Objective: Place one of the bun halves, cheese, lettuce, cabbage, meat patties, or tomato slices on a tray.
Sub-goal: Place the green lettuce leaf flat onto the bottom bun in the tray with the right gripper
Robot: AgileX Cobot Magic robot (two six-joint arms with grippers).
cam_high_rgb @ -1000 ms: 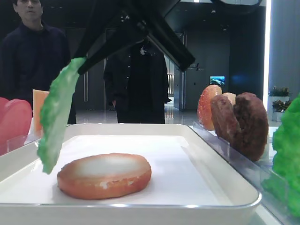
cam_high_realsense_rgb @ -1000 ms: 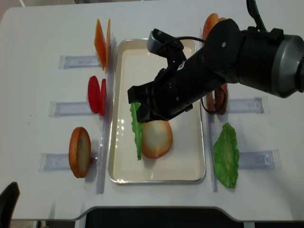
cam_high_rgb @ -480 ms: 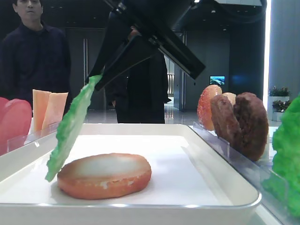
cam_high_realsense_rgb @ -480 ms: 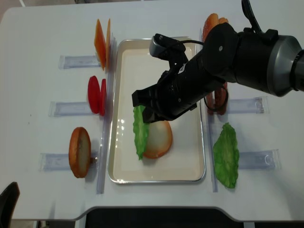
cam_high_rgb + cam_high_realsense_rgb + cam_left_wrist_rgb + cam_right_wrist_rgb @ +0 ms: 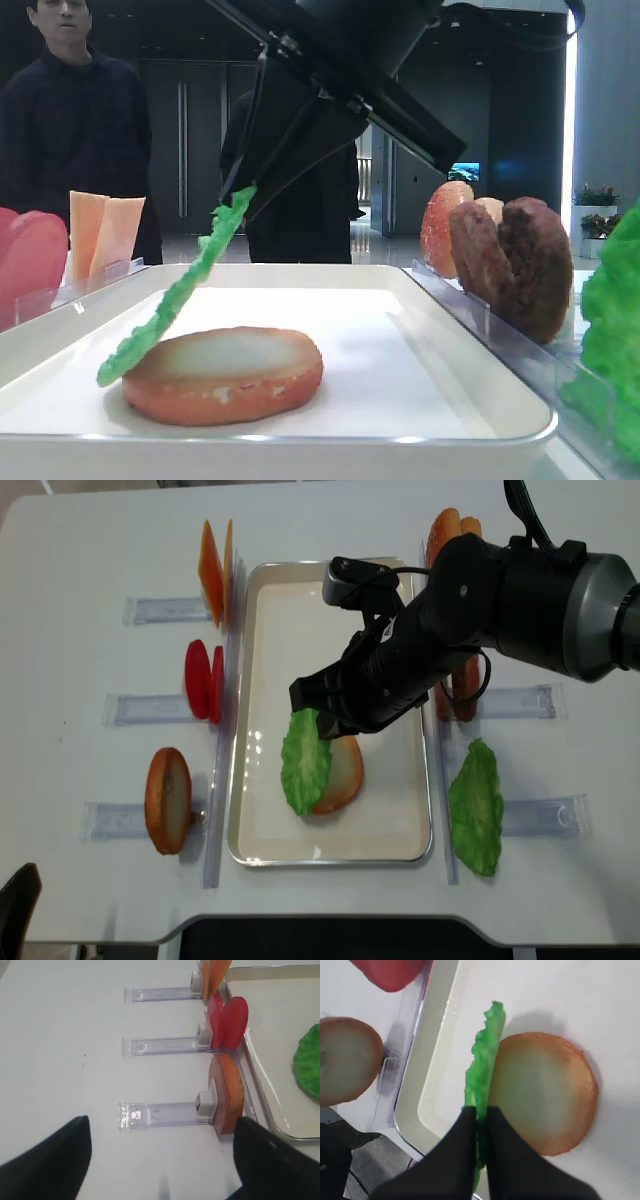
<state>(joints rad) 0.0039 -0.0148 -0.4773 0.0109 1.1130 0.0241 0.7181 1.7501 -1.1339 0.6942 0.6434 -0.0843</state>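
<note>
My right gripper (image 5: 481, 1112) is shut on the edge of a bright green ruffled lettuce (image 5: 482, 1065) leaf. The leaf slants over the left part of a bun half (image 5: 545, 1095) that lies cut face up on the white tray (image 5: 435, 1085). From the low front view the lettuce (image 5: 180, 295) leans from the gripper (image 5: 250, 195) down to the bun half's (image 5: 225, 375) left edge. From overhead the lettuce (image 5: 305, 760) covers the left side of the bun half (image 5: 345, 770). My left gripper (image 5: 161, 1122) is open over bare table, left of the racks.
Clear racks left of the tray (image 5: 390, 820) hold cheese (image 5: 212, 558), tomato slices (image 5: 200, 678) and a bun half (image 5: 167, 800). On the right stand meat patties (image 5: 525, 265) and a second lettuce leaf (image 5: 476, 805). Two people stand behind the table.
The right gripper has moved right and lowered the lettuce, which went from hanging nearly upright beside the bun half to leaning flatter across it. The left gripper has not moved.
</note>
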